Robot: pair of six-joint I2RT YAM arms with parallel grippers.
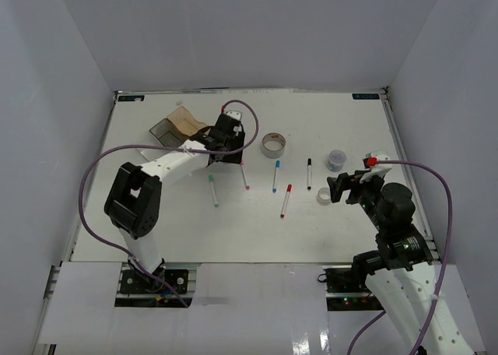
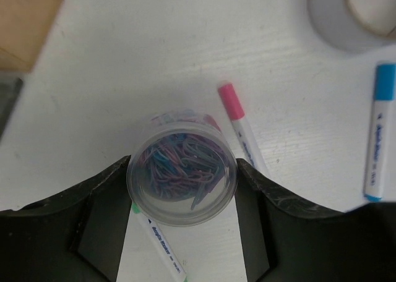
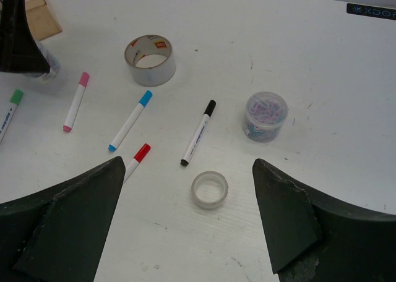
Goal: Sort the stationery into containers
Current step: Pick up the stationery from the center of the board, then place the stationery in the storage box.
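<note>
Nothing looks sorted yet: the boxes [image 1: 175, 128], one amber, one dark grey and one clear plastic, show nothing inside. The left claw [image 2: 184, 170] grips a round clear tub [image 2: 179, 192] of coloured paper clips near them; I cannot tell whether it is lifted. Five slim white markers [image 3: 130, 128], a glossy tape ring [image 3: 150, 60], a small clear roll [image 3: 209, 189] and a second tub [image 3: 266, 115] lie on the matte worktop [image 1: 334, 230] below the open, empty right claw [image 3: 189, 163].

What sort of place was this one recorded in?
Most likely a lab test cell for robot trials: a white table boxed in by plain white panels, the left arm and right arm bolted at its near edge, and a tape ring and markers laid out as props.
</note>
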